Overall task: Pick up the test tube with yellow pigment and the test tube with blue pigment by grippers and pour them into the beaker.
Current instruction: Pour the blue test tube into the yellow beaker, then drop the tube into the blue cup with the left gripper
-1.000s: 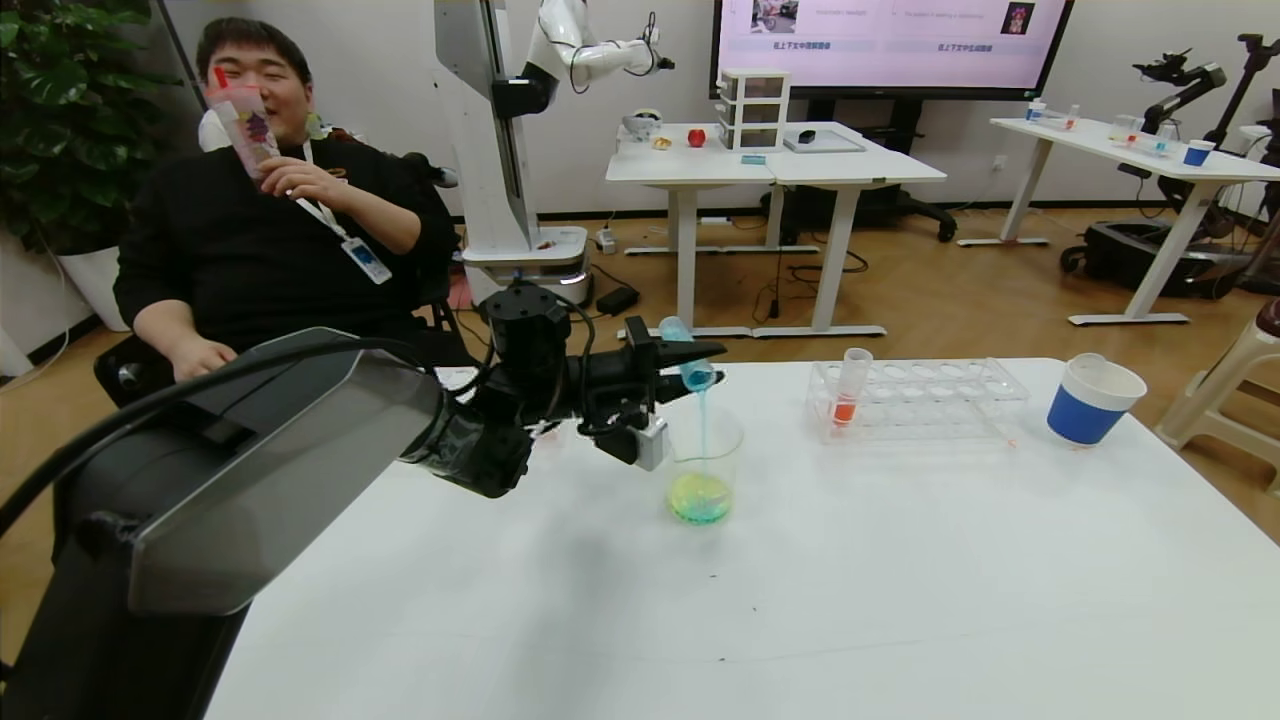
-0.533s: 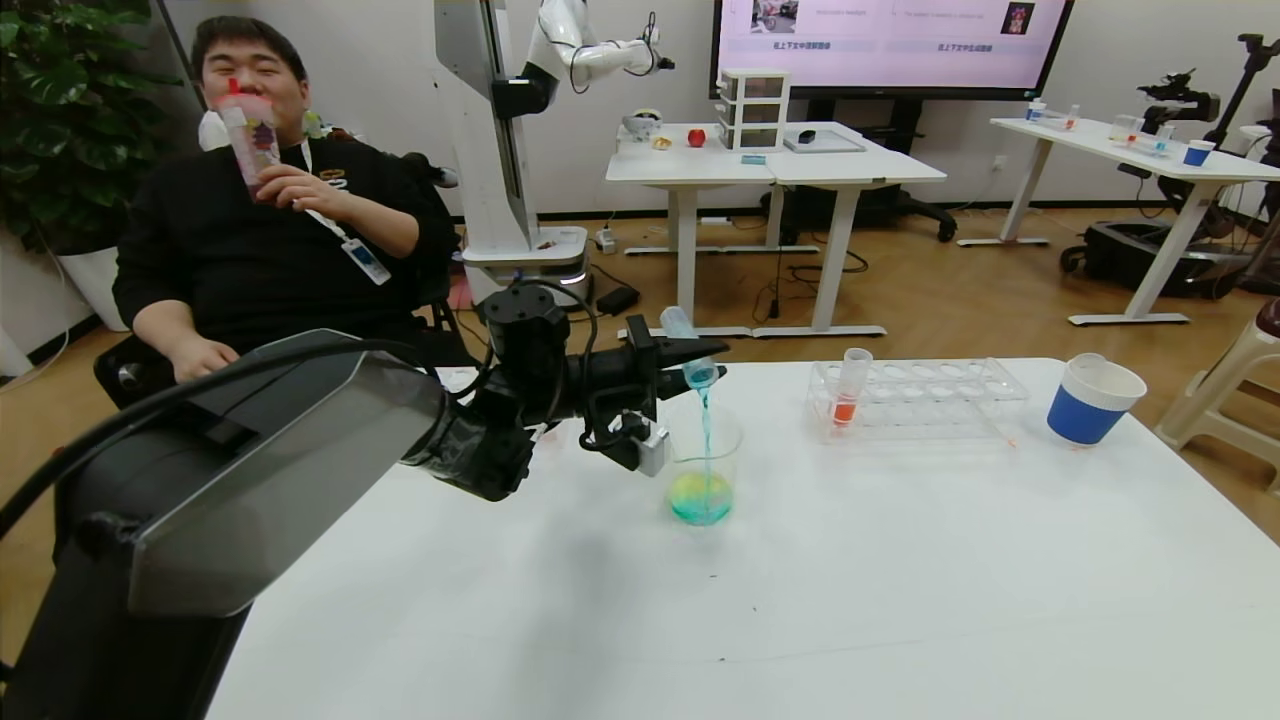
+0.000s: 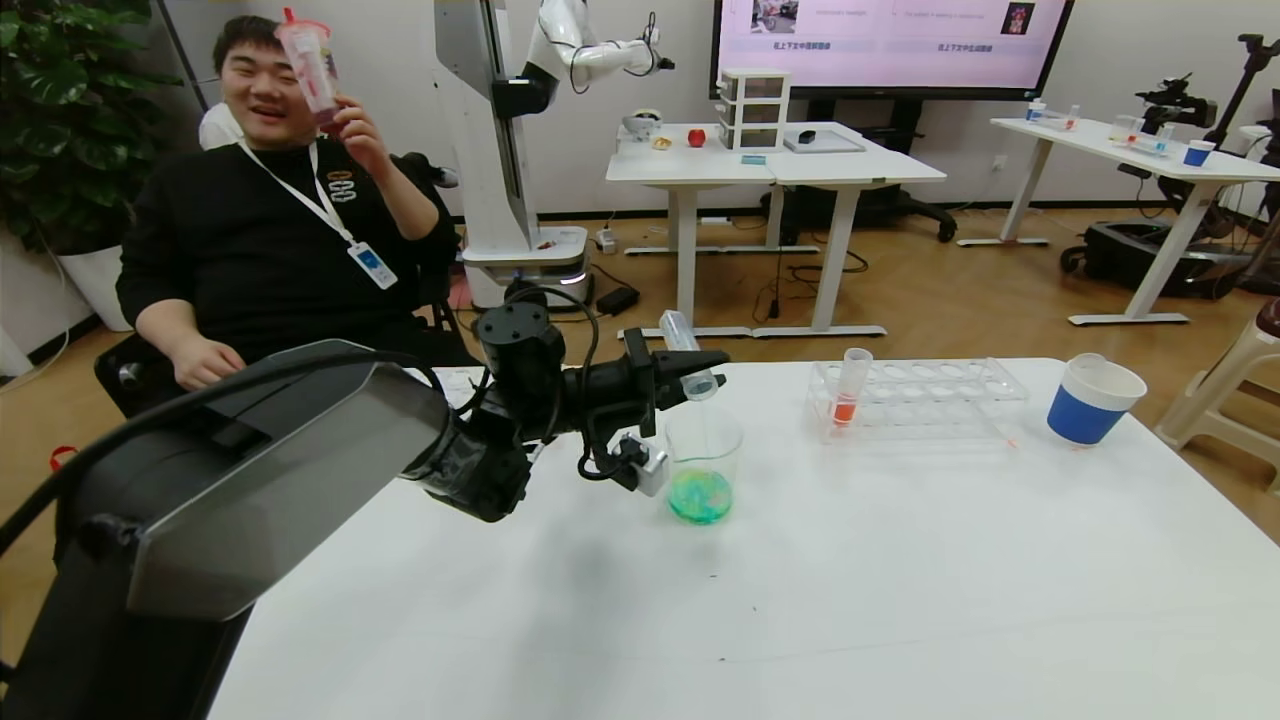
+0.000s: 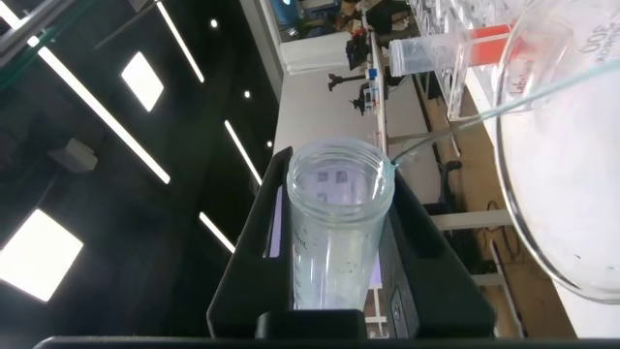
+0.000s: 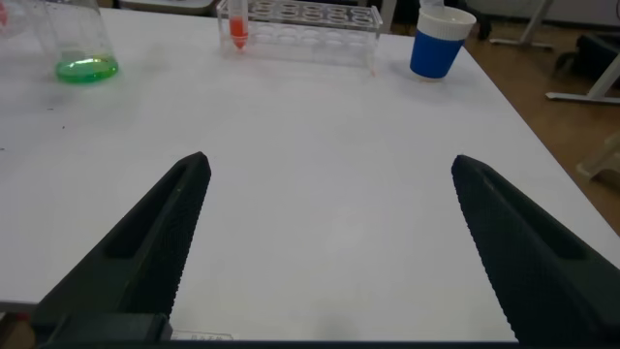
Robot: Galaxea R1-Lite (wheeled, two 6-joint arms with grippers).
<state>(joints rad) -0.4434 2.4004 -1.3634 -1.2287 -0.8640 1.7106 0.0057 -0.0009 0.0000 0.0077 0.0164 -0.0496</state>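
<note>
My left gripper (image 3: 692, 366) is shut on the test tube with blue pigment (image 3: 686, 348) and holds it tipped, mouth down, over the beaker (image 3: 703, 440). The tube looks clear and drained in the left wrist view (image 4: 339, 233), between the black fingers (image 4: 254, 242), with the beaker's rim (image 4: 523, 208) beside it. The beaker stands on the white table and holds blue-green liquid (image 3: 700, 496). My right gripper (image 5: 329, 167) is open and empty above bare table, out of the head view; the beaker (image 5: 82, 44) shows far off there. The test tube with yellow pigment is out of view.
A clear tube rack (image 3: 940, 395) holding one orange-red tube (image 3: 848, 392) stands to the right of the beaker. A white paper cup with a blue sleeve (image 3: 1092, 400) is near the table's right edge. A seated person (image 3: 280, 230) is beyond the table's far left corner.
The blue stream from the tube into the beaker has stopped and the tube has emptied. The beaker's liquid turned from yellow-green to blue-green. The left gripper tilted the tube a little further.
</note>
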